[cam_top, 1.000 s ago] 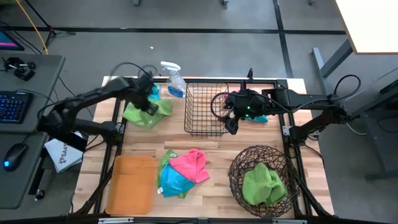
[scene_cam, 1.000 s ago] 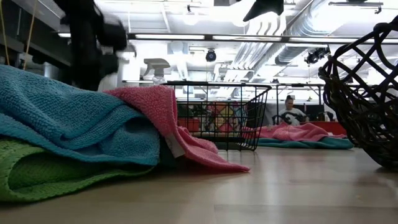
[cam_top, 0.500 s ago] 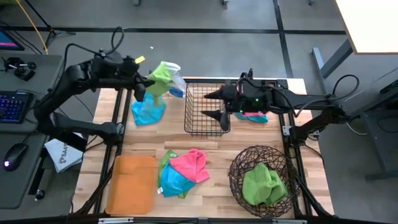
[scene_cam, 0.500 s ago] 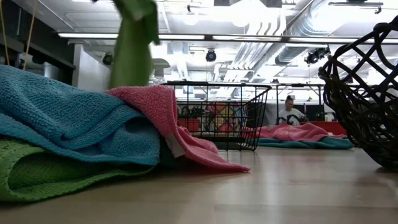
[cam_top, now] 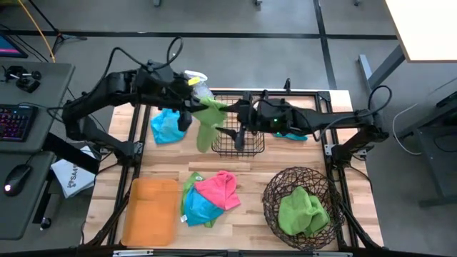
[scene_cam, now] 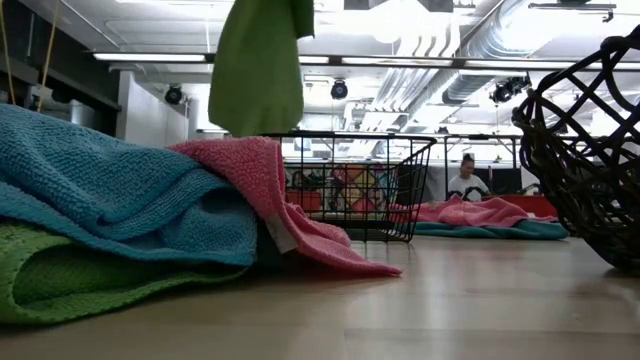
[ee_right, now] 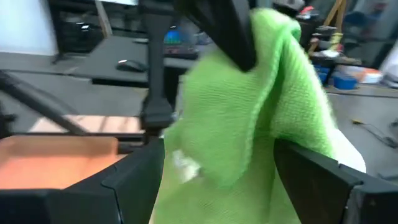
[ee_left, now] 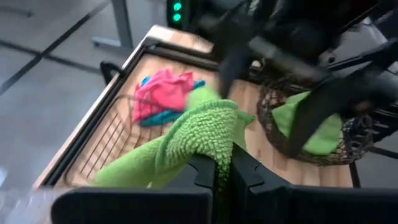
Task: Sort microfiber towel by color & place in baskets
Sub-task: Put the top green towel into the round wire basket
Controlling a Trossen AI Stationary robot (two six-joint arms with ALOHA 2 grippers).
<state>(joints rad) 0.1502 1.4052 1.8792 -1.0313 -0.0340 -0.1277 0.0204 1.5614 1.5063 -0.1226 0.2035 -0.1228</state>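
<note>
Place: we read it as a robotics lab.
Ceiling: exposed ducts (scene_cam: 470, 60) and strip lights.
At 9 o'clock: a desk with keyboard (cam_top: 18, 121) and mouse (cam_top: 17, 175).
Floor: grey concrete.

Left fingers (ee_left: 222, 169) pinch a green towel (ee_left: 186, 140).

Left pincer (cam_top: 194, 107) carried green towel (cam_top: 208, 121) to wire basket (cam_top: 239, 128).

Grey floor (cam_top: 235, 57), desk w/ keyboard (cam_top: 20, 123)
</note>
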